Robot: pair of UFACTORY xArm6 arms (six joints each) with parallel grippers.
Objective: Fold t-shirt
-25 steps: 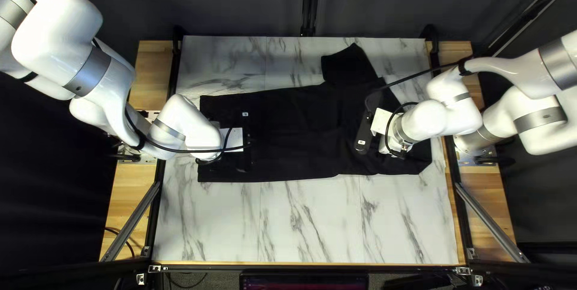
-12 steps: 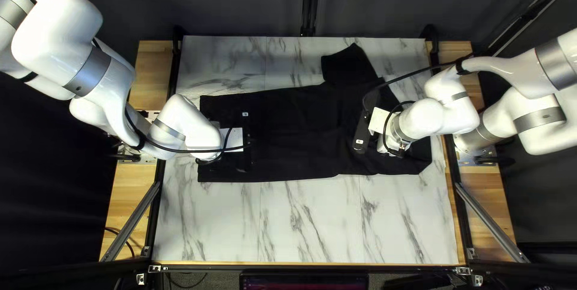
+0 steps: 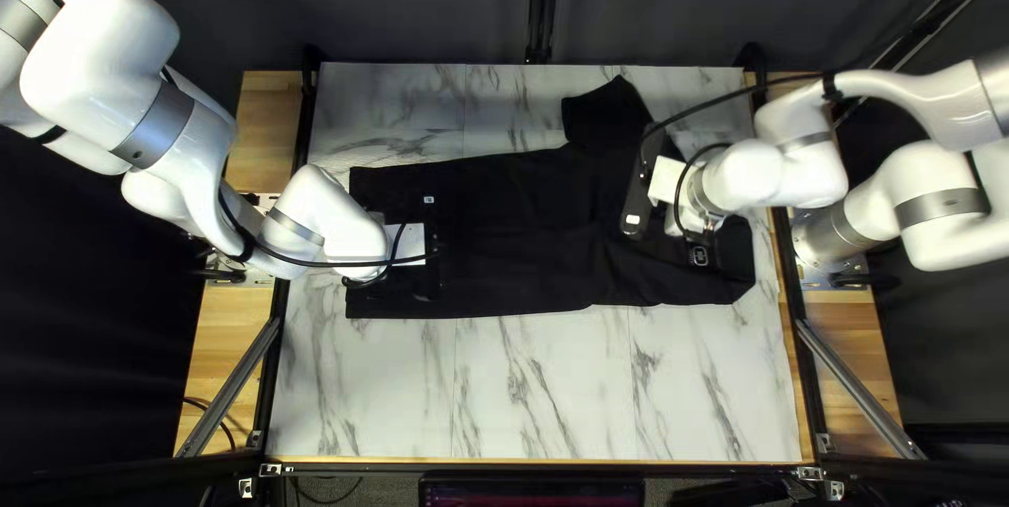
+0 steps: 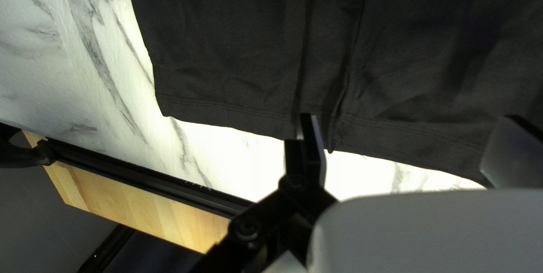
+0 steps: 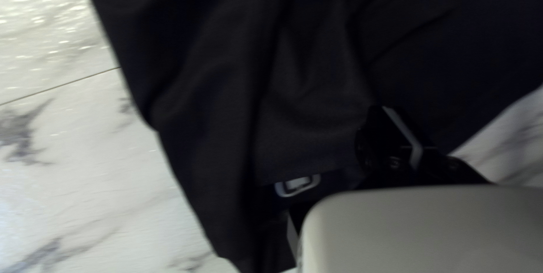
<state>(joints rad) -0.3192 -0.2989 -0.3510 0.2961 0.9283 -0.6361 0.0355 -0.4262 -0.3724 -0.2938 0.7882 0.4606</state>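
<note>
A grey-veined white marble-patterned tabletop (image 3: 547,391) carries a black T-shirt (image 3: 515,192), hem toward nine o'clock, one sleeve (image 3: 610,116) toward one o'clock.

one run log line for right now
shirt on table | sleeve toward far edge | left gripper open, at hem | right gripper near label

Marbled tabletop (image 3: 547,391), dark curtain (image 3: 420,3), 2 wooden side strips (image 3: 231,313)

flat black t-shirt (image 3: 515,223) of matt cloth, glossy smooth white rectangular marble-patterned table (image 3: 557,391), long pale wooden boards (image 3: 223,360), rounded glossy white arm casings (image 3: 95,55), grey ring-shaped bands (image 3: 156,127) of satiny metal
</note>
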